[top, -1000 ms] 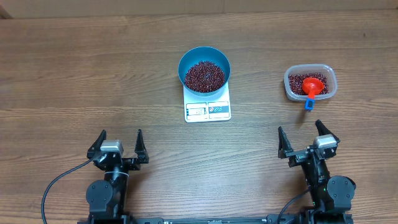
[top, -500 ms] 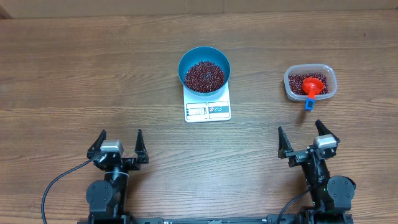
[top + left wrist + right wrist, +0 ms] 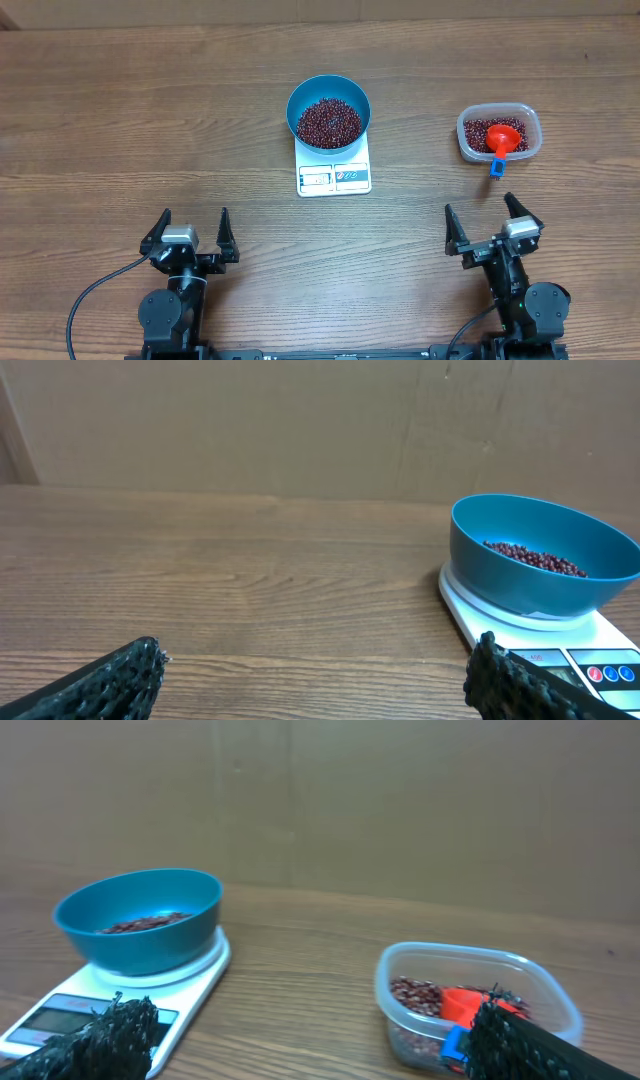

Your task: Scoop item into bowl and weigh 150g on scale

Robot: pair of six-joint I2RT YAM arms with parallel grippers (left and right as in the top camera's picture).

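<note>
The blue bowl (image 3: pixel 329 113) stands on the white scale (image 3: pixel 334 177) at the table's middle, holding dark red beans (image 3: pixel 328 122). The left wrist view shows the bowl (image 3: pixel 545 557) on the scale (image 3: pixel 520 628) at right; the right wrist view has the bowl (image 3: pixel 140 920) and scale (image 3: pixel 85 1005) at left. More beans (image 3: pixel 478 131) fill a clear tub (image 3: pixel 498 133), with a red scoop (image 3: pixel 503 139) with a blue handle resting in it. My left gripper (image 3: pixel 190 238) and right gripper (image 3: pixel 494 228) stand open near the front edge, the right one close to the tub, holding nothing.
In the right wrist view the tub (image 3: pixel 480 1005) with the scoop (image 3: pixel 470 1010) sits just ahead of my right fingers. A brown cardboard wall (image 3: pixel 300 420) closes off the far side of the wooden table (image 3: pixel 150 130).
</note>
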